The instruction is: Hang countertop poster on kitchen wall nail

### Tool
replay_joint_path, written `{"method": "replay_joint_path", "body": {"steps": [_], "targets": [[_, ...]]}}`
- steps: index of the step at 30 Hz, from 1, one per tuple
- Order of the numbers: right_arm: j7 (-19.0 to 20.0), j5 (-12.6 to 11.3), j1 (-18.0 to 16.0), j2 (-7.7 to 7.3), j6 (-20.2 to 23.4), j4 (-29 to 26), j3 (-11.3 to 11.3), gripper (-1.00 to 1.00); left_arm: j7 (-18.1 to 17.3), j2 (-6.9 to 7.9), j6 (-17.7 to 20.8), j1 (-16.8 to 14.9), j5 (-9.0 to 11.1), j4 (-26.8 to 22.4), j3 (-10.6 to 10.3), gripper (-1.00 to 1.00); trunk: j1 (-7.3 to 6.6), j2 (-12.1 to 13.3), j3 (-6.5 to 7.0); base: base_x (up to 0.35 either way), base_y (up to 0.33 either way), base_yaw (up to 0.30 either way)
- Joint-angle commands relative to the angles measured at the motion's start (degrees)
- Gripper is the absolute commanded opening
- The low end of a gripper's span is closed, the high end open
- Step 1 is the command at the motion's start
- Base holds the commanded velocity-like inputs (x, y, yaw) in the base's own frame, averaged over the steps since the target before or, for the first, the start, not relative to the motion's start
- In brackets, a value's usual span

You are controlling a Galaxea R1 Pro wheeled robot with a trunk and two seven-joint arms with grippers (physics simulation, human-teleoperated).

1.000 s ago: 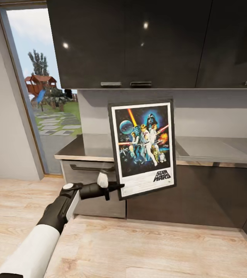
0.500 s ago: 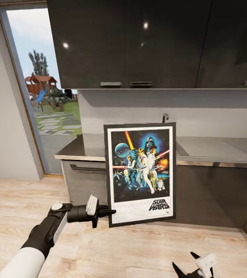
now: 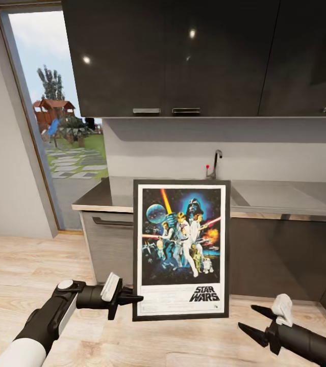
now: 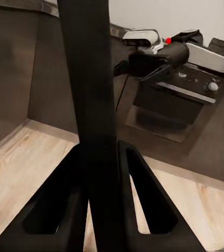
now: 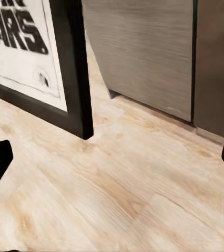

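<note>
Fingers of the left gripper point(image 3: 132, 299) pinch the lower left corner of the poster point(image 3: 181, 256); in the left wrist view the black frame edge point(image 4: 93, 121) runs up between the two fingers point(image 4: 54, 210), which close on it from both sides. At 4 o'clock of the poster, the right gripper point(image 3: 257, 322) sits low over the wood floor point(image 3: 157, 341), its two dark fingers spread wide and holding nothing, pointing toward the poster's lower right corner but apart from it. The right wrist view shows that corner point(image 5: 78, 113) near the floor, with the fingers' tips well apart at the view's edges.

Poster held upright in front of the dark cabinet fronts point(image 3: 280, 255), facing the camera, its logo at the bottom. Behind it, at 12 o'clock, lies the grey countertop point(image 3: 285, 196) with a sink and chrome tap point(image 3: 216, 162). Dark wall cupboards point(image 3: 183, 56) hang above. At 10 o'clock a tall window point(image 3: 55, 117) looks onto a garden.
</note>
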Motion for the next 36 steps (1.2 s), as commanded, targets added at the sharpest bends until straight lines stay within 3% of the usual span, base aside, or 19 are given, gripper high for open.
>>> {"method": "replay_joint_path", "body": {"steps": [1,4,7,11,20,27,36], "targets": [[1.97,0.00,-0.87,-0.48,1.40,-0.08,-0.41,1.00,-0.07,0.23,0.24,-0.03,0.32,0.05,-0.24,-1.00,0.00,-0.03,-0.05,0.000,0.000,0.000],[8.81,0.01,-3.83,-3.12,4.76,-0.06,-1.22,1.00,-0.07,0.60,0.18,-0.01,0.33,0.14,-0.24,-1.00,0.00,-0.03,-0.05,0.000,0.000,0.000],[16.68,-0.02,-9.02,-6.65,9.66,0.27,-1.64,1.00,-0.07,0.82,0.14,0.01,0.28,0.18,-0.24,-1.00,0.00,-0.03,-0.05,0.000,0.000,0.000],[21.53,0.07,-12.88,-7.77,11.66,0.51,-1.73,1.00,-0.07,1.13,0.13,0.01,0.08,0.19,-0.24,-1.00,0.00,-0.03,-0.05,0.000,0.000,0.000],[23.79,-0.05,-17.40,-9.30,12.34,4.43,-1.39,1.00,-0.07,1.74,-0.34,0.01,-0.24,-0.06,-0.27,-1.00,0.00,-0.03,-0.05,0.000,0.000,0.000],[23.96,-0.13,-17.93,-9.53,12.38,5.07,-1.05,1.00,-0.07,1.74,-0.53,0.01,-0.39,-1.11,-0.32,-1.00,0.00,-0.03,-0.05,0.000,0.000,0.000],[24.00,-0.23,-18.03,-9.42,12.39,5.29,1.61,1.00,-0.07,1.57,-0.60,0.01,-0.44,-1.45,-0.33,-1.00,0.00,-0.03,-0.05,0.000,0.000,0.000]]}}
